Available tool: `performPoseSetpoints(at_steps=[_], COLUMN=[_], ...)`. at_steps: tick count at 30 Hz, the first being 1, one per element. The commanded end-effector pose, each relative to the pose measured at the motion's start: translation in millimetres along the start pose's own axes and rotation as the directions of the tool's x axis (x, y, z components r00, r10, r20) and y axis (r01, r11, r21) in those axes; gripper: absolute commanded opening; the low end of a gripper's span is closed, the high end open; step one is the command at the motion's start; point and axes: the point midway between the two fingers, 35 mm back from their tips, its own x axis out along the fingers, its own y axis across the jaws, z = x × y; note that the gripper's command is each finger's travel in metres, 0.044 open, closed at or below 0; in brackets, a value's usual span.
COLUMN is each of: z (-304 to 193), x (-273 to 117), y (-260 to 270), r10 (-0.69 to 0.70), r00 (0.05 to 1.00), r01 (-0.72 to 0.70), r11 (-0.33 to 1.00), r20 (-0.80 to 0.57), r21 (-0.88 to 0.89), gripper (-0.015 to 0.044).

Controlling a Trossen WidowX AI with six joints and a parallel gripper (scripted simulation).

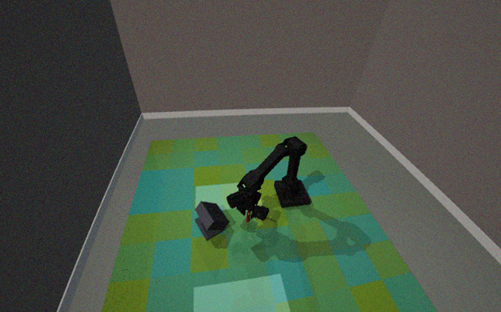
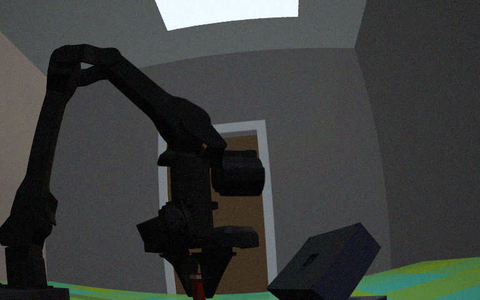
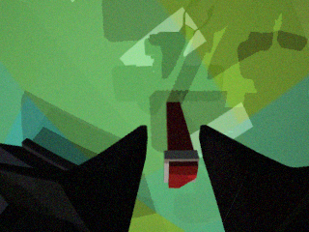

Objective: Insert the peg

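Observation:
The red peg (image 1: 248, 216) (image 2: 198, 286) (image 3: 180, 132) stands upright, with a grey-white band near its red top. My gripper (image 1: 250, 213) (image 2: 200, 295) (image 3: 173, 131) points down around the peg's upper part. Its fingers stand on both sides of the peg, partly open, with gaps on both sides in the wrist view, so it is open and not gripping. The dark grey sloped panel (image 1: 210, 214) (image 2: 343, 258) stands beyond the peg from the arm's base. Its face has one dark, elongated hole (image 2: 310, 259). The peg's foot is cut off in the exterior view.
The arm's black base (image 1: 292, 194) (image 2: 35, 293) stands on the opposite side of the peg from the panel. The surface is a green, teal and yellow patchwork (image 1: 211, 252) with bright light patches and arm shadows. Walls and a brown door (image 2: 240, 212) are in the background.

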Motion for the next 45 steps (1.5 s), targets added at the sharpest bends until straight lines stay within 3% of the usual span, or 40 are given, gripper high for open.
performPoseSetpoints(at_steps=[1,9,32,45], z=[0,0,0,1], x=[-1,-1,-78,-80], y=[0,0,1,3], r10=[0.001,0.001,-0.003,0.000], r00=[1.000,1.000,1.000,1.000], r01=[-0.001,-0.001,0.003,-0.002], r11=[1.000,1.000,1.000,0.998], r20=[-0.001,-0.001,-0.001,-0.022], r21=[0.000,0.000,0.003,-0.070], gripper=[0.0072,0.0000,0.0000,0.0000])
